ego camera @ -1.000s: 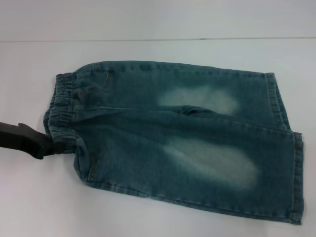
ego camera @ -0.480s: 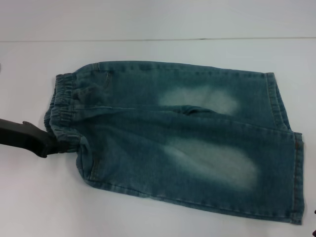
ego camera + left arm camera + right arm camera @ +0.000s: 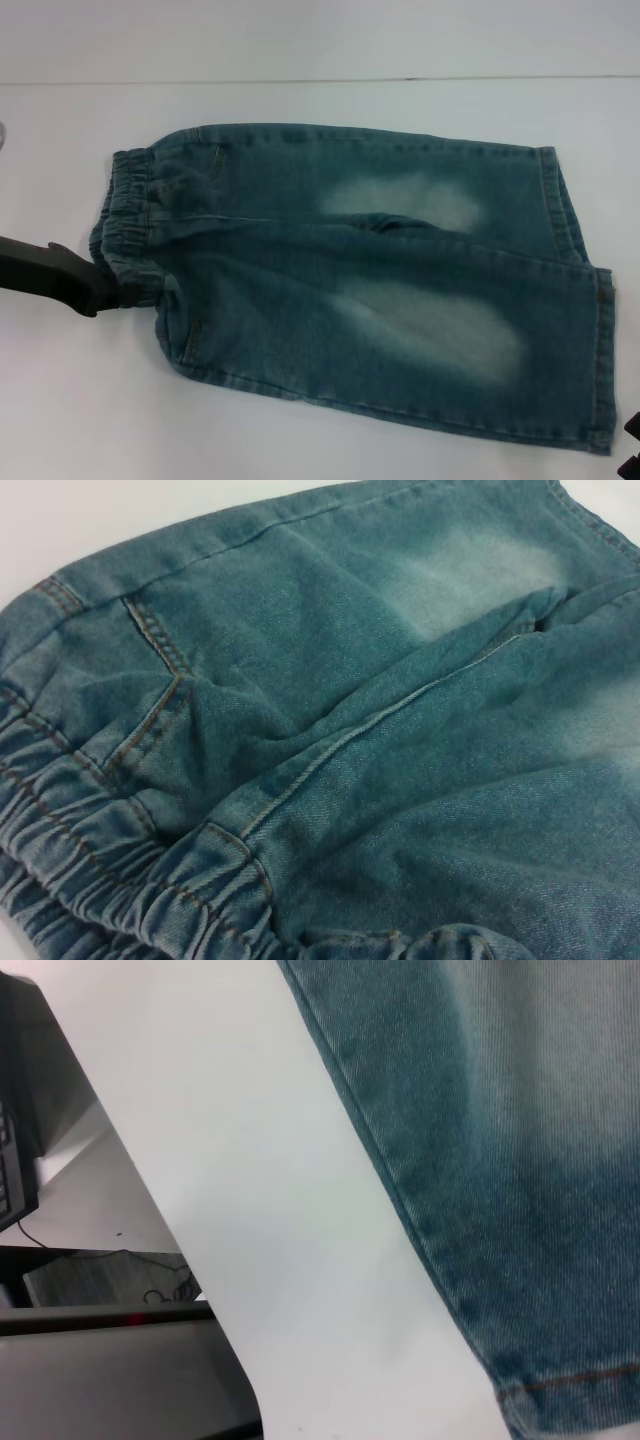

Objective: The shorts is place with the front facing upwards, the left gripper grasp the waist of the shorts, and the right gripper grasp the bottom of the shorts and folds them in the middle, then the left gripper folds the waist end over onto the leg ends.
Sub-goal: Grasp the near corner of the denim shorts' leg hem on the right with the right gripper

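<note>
The faded blue-green shorts [image 3: 350, 290] lie flat on the white table, with the gathered waist [image 3: 125, 215] at the left and the bottom of the shorts [image 3: 585, 300] at the right. Both legs lie side by side and meet at the crotch near the middle. My left gripper [image 3: 122, 295] reaches in from the left edge, and its tip is buried in the near corner of the waistband. The left wrist view looks closely at the elastic waistband [image 3: 120, 900] and a pocket seam. A sliver of my right gripper [image 3: 631, 447] shows at the lower right, just beyond the near hem corner [image 3: 570, 1400].
The white table [image 3: 300, 420] extends in front of and behind the shorts, and its far edge [image 3: 320, 80] meets a pale wall. In the right wrist view the table's edge [image 3: 200, 1260] runs diagonally, with dark equipment [image 3: 15, 1110] and cables below it.
My right gripper has come into view at the lower right corner. The left bracket has shifted slightly at the waistband. The shorts lie much as before.
</note>
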### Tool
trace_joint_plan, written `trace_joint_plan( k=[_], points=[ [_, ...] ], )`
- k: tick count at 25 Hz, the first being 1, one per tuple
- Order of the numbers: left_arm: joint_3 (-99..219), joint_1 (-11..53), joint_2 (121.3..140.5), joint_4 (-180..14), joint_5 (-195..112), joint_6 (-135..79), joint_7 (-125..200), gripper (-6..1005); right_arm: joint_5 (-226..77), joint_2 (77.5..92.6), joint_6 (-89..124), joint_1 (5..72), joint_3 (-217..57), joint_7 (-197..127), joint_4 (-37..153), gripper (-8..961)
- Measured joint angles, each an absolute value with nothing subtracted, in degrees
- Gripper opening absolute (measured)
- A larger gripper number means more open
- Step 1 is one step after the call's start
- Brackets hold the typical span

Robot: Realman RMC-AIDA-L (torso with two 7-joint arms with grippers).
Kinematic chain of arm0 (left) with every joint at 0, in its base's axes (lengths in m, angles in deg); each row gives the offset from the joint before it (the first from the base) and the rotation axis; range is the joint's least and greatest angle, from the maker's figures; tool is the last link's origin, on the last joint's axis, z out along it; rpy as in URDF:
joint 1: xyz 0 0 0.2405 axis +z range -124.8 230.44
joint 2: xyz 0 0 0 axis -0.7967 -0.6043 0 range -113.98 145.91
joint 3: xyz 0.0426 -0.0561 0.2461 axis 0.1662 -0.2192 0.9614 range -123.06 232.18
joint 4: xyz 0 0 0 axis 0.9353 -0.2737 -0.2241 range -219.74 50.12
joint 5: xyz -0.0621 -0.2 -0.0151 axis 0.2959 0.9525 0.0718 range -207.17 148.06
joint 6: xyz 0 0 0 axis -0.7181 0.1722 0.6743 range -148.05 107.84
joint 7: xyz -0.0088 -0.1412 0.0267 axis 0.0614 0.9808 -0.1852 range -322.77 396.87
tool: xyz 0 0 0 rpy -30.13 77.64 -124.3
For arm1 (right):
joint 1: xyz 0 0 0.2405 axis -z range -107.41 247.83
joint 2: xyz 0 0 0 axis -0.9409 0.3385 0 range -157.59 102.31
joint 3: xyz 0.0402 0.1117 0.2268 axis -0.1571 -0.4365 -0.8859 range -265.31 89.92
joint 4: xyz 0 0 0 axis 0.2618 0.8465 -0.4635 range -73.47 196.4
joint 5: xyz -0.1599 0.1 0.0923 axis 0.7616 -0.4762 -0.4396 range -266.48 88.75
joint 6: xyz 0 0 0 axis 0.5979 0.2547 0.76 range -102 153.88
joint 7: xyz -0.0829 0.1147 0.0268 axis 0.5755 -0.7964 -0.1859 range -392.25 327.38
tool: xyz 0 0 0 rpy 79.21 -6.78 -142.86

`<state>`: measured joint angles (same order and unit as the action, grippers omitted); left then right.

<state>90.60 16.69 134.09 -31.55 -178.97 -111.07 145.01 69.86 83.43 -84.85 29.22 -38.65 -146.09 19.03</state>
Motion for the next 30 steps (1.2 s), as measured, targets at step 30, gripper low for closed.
trace_joint_plan(
  k=[30],
  points=[
    [90.6,16.7,134.09,-31.6,-179.0,-111.0,145.7,42,69.5,84.61,-80.5,27.6,-37.5,-146.2,21.5,841]
  ],
)
